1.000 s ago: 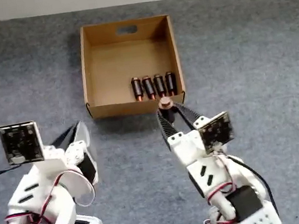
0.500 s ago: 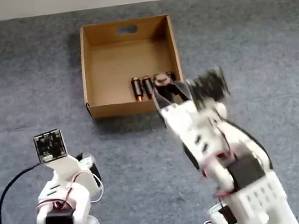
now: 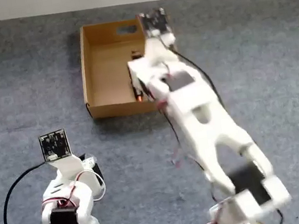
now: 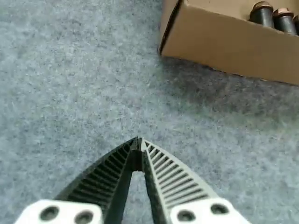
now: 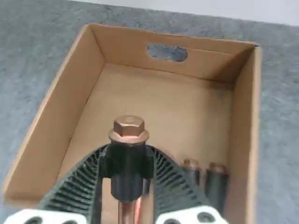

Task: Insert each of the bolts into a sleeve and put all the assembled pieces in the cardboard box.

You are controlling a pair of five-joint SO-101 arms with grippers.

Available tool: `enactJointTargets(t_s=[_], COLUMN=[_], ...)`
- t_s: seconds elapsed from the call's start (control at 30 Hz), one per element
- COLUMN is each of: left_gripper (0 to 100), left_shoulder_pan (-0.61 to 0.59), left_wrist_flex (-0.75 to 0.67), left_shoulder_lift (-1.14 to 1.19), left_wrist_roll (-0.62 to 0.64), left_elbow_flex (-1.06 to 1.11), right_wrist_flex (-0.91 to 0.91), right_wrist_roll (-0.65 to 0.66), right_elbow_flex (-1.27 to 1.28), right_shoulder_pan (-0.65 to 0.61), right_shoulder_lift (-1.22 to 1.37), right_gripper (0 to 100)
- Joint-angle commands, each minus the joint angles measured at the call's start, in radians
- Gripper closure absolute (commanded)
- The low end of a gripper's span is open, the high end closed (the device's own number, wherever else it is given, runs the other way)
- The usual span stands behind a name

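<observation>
My right gripper (image 5: pixel 127 156) is shut on an assembled piece (image 5: pixel 128 130), a copper bolt with a hexagonal head standing in a dark sleeve. It hangs above the floor of the open cardboard box (image 5: pixel 154 102). Two more assembled pieces (image 5: pixel 208 179) lie near the box's side wall. From above, the right arm (image 3: pixel 194 111) stretches out over the cardboard box (image 3: pixel 94 64) and covers most of the row of pieces (image 3: pixel 137 91). My left gripper (image 4: pixel 138 143) is shut and holds nothing, low over the carpet a little in front of the box's corner (image 4: pixel 210 42).
Grey carpet (image 3: pixel 21 80) covers the whole table around the box. The left arm (image 3: pixel 65 186) sits folded at the near left. The box's far wall has a handle cut-out (image 5: pixel 167 52). Heads of boxed pieces (image 4: pixel 271 11) show over the box's front wall.
The right arm has stretched forward, carrying its piece from the box's front wall to above the box's inside. The left arm has folded back towards its base.
</observation>
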Motion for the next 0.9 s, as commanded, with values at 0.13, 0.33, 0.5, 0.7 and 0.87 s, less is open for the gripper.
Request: enactJointTargets(t_s=[0.13, 0.33, 0.5, 0.7, 0.87], left_gripper=[99, 99, 99, 99, 99], left_shoulder_pan=[0.002, 0.002, 0.002, 0.002, 0.002], left_wrist_flex=[0.003, 0.003, 0.003, 0.003, 0.003], left_shoulder_lift=[0.005, 0.005, 0.005, 0.005, 0.005], left_wrist_roll=[-0.006, -0.006, -0.006, -0.006, -0.006], left_elbow_flex=[0.019, 0.019, 0.019, 0.019, 0.019], right_wrist_flex=[-0.025, 0.068, 0.125, 0.137, 0.137], right_wrist_roll=[-0.078, -0.077, -0.078, -0.078, -0.08], right_elbow_flex=[-0.424, -0.458, -0.458, -0.458, -0.458], right_shoulder_pan=[-0.036, -0.09, -0.093, -0.093, -0.094], right_shoulder_lift=[0.354, 0.458, 0.484, 0.519, 0.562], right_gripper=[99.1, 99.1, 99.1, 99.1, 99.1])
